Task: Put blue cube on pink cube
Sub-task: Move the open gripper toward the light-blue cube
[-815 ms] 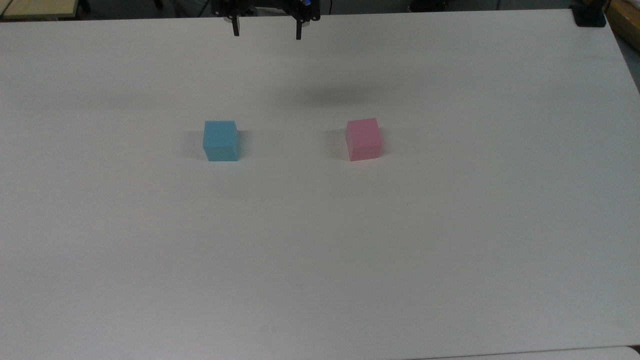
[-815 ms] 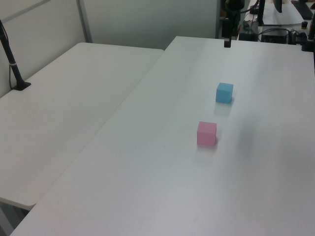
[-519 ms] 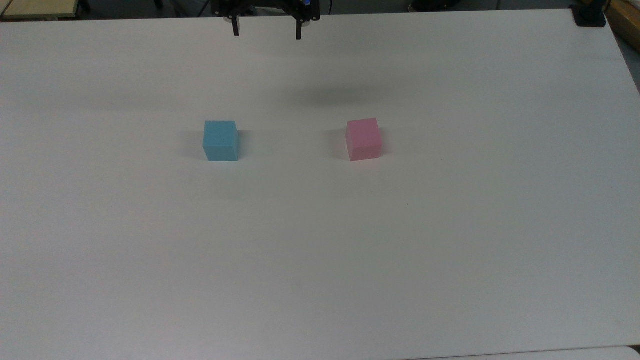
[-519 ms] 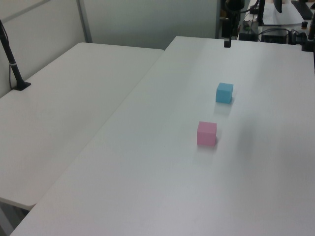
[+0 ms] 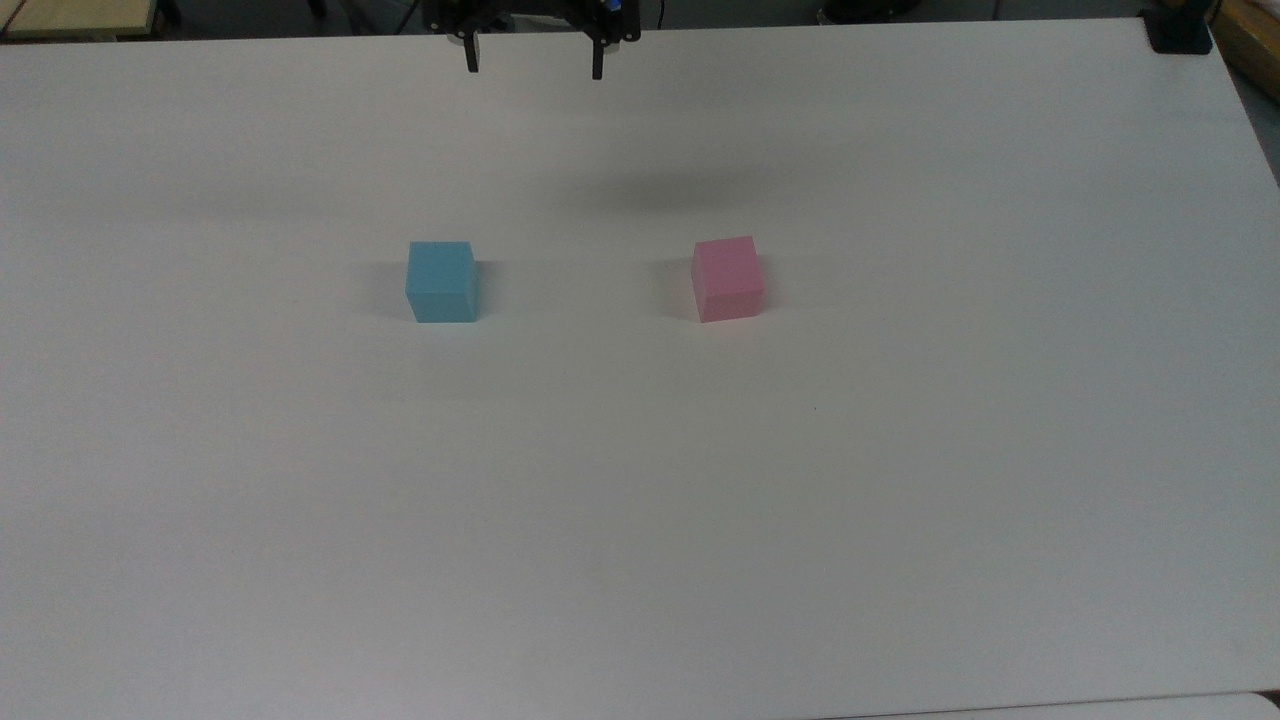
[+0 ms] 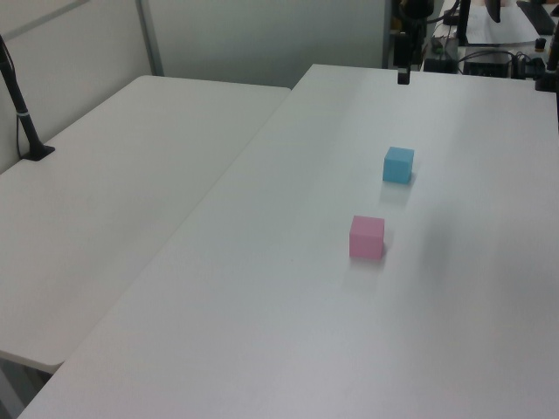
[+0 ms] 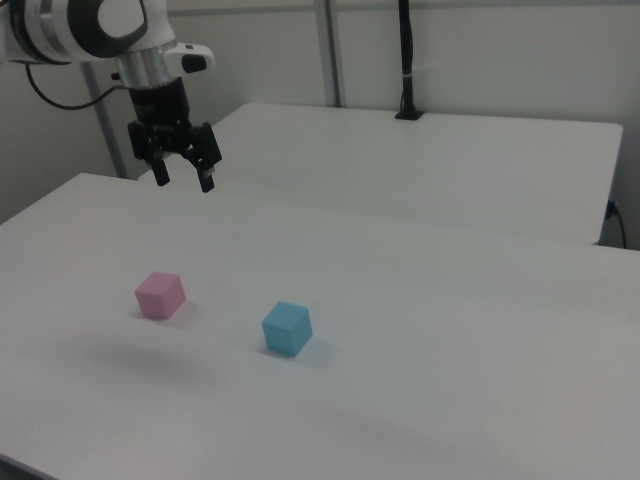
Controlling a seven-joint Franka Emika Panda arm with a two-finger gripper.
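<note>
The right view gives the whole gripper (image 7: 184,178) hanging from the white arm (image 7: 90,25) above the white table (image 7: 420,300), its two black fingers spread wide with nothing between them; in the top view the gripper (image 5: 534,68) is cut off by the upper edge so that little more than the finger ends show, and in the left view one dark finger (image 6: 403,75) stands before clutter beyond the table's far edge and is hard to make out. The blue cube (image 5: 441,281) is a plain, matte, sky-blue block resting flat on the table, well apart from the pink cube (image 5: 727,278), on the top view's left of it. In the right view the blue cube (image 7: 287,328) lies right of the pink cube (image 7: 160,294); in the left view the blue cube (image 6: 398,164) sits beyond the pink cube (image 6: 367,236).
</note>
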